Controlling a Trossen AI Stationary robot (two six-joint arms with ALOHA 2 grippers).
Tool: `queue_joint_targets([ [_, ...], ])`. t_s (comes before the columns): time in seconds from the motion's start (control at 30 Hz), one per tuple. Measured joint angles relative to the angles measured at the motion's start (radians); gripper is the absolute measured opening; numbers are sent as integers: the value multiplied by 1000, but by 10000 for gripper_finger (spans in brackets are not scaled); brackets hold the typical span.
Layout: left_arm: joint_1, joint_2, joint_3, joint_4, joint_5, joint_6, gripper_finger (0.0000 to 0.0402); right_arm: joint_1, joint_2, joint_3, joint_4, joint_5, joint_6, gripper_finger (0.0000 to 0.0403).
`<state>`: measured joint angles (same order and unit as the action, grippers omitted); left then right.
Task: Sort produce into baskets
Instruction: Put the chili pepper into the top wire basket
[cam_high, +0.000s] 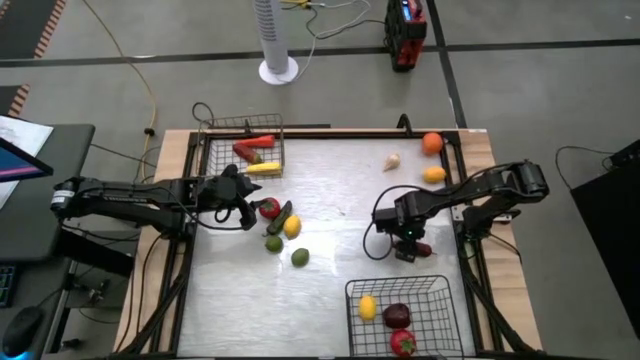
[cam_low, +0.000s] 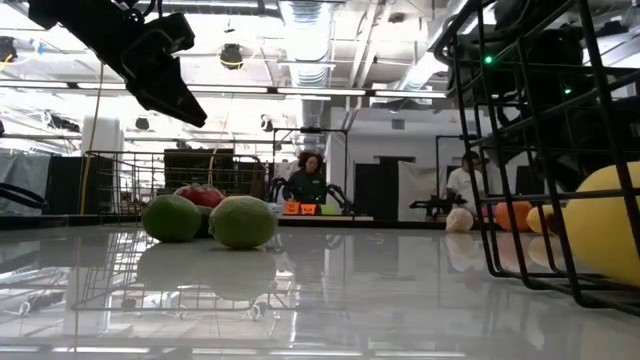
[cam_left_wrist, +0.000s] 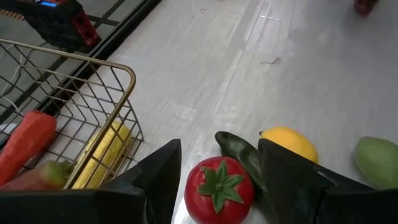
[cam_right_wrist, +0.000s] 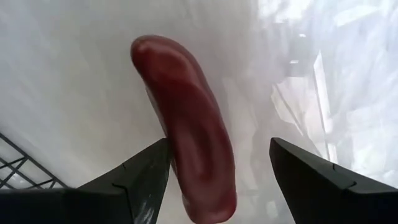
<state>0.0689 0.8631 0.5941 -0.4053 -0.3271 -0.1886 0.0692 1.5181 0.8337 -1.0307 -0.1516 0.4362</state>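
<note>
My left gripper is open and raised above the table, its fingers on either side of a red tomato without touching it. A dark green long piece, a lemon and two green round pieces lie beside the tomato. My right gripper is open, pointing down over a maroon long piece that lies on the table between its fingers. The wire basket with a handle stands at the far left and holds long pieces. The black basket stands at the near right and holds three pieces.
An orange, a yellow piece and a pale garlic-like piece lie at the far right of the table. The table's middle is bare. People sit in the room beyond the table.
</note>
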Motion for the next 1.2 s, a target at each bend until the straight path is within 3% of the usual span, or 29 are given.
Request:
queue_joint_targets([
  [0.23, 0, 0, 0, 0, 0, 0, 202, -6, 0, 0, -10, 98, 6, 301],
  [0.47, 0, 0, 0, 0, -1, 0, 202, -82, -16, 2, -9, 140, 2, 301],
  [0.8, 0, 0, 0, 0, -1, 2, 202, -136, -17, 2, 16, 83, 97, 301],
  [1.2, 0, 0, 0, 0, -1, 2, 202, -89, 74, 3, 100, 163, 98, 286],
])
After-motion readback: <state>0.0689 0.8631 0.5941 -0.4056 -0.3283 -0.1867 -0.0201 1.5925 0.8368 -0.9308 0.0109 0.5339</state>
